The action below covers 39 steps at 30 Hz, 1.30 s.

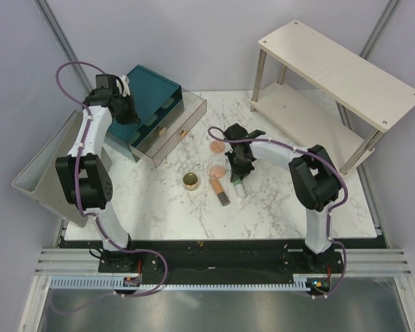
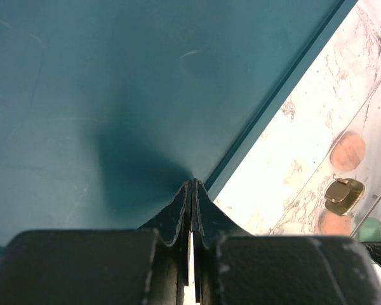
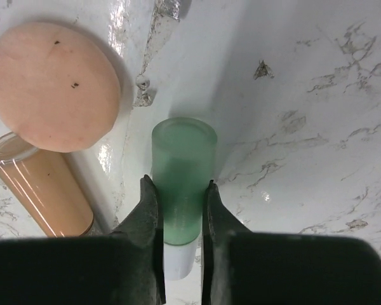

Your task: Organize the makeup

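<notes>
While the right gripper [image 3: 178, 185] is gripping the green-and-white tube [image 3: 183, 149] on the marble table [image 3: 305, 127], its jaws are pressing on both sides of the green part. A peach disc [image 3: 51, 86] and the orange tube [image 3: 47, 190] are lying just beside it. The gold tin [image 1: 191, 181] is sitting near the orange tube. The left gripper [image 2: 192, 187], jaws pressed together and empty, is hovering over the teal box [image 2: 114, 95].

Top external: high beyond the near edge, looking down on the whole table [image 1: 283, 207]. Left wrist: close over the teal box [image 2: 82, 95] at the far-left corner. Right wrist: close above mid-table; peach disc [image 3: 51, 86] shared with top view.
</notes>
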Tool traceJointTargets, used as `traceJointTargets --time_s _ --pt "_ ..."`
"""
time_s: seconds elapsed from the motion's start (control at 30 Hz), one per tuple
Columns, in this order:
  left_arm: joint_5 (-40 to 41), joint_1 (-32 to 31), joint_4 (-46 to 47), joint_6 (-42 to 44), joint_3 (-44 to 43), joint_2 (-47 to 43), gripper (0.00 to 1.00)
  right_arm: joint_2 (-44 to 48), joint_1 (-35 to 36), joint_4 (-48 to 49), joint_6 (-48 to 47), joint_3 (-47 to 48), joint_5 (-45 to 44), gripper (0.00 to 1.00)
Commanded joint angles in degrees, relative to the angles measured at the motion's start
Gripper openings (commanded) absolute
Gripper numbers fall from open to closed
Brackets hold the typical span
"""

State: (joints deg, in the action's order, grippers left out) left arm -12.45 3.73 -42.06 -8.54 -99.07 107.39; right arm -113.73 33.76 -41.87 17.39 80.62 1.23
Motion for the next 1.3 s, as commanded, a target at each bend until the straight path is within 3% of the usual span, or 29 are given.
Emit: traceJointTargets --time_s 0.0,0.17,0.43,0.53,0.7,0.83,0.87,0.97,1.1,1.27 --pt "0.93 -0.12 -8.74 -0.17 2.74 3.44 0.05 -2.46 0.17 0.74 -0.34 0.24 -1.41 0.00" --pt "1.11 -0.04 -8.74 0.01 2.83 3.26 0.05 1.67 0.17 -0.06 -1.65 5.59 -1.32 0.00" --pt "0.41 -0.21 -8.74 -0.25 2.39 3.61 0.05 1.50 -0.10 2.57 1.06 19.82 10.62 0.00" --pt "0.06 -0.04 -8.74 -0.43 2.21 3.79 0.06 0.36 -0.27 8.10 5.28 22.64 17.20 0.00" --pt "-0.65 -0.12 -8.74 -0.69 2.12 4.23 0.06 -2.19 -0.62 26.10 15.38 23.62 28.79 0.00" --pt "-1.17 -0.04 -8.74 -0.87 2.21 4.23 0.05 -5.79 -1.59 41.75 31.94 23.71 34.26 0.00" --pt "-1.18 -0.12 -8.74 -0.87 2.21 4.14 0.06 -6.76 -1.76 49.44 34.79 23.88 34.79 0.00" --pt "-1.53 -0.12 -8.65 -1.13 2.21 4.23 0.06 -11.67 -2.03 58.55 43.92 27.30 35.33 0.00" --pt "-2.05 -0.04 -8.74 -1.48 2.21 4.14 0.06 -20.01 -1.85 55.58 44.93 40.63 32.00 0.00" --pt "-2.23 -0.04 -8.74 -1.75 2.04 4.05 0.06 -25.04 -1.94 50.31 43.79 49.89 22.87 0.02"
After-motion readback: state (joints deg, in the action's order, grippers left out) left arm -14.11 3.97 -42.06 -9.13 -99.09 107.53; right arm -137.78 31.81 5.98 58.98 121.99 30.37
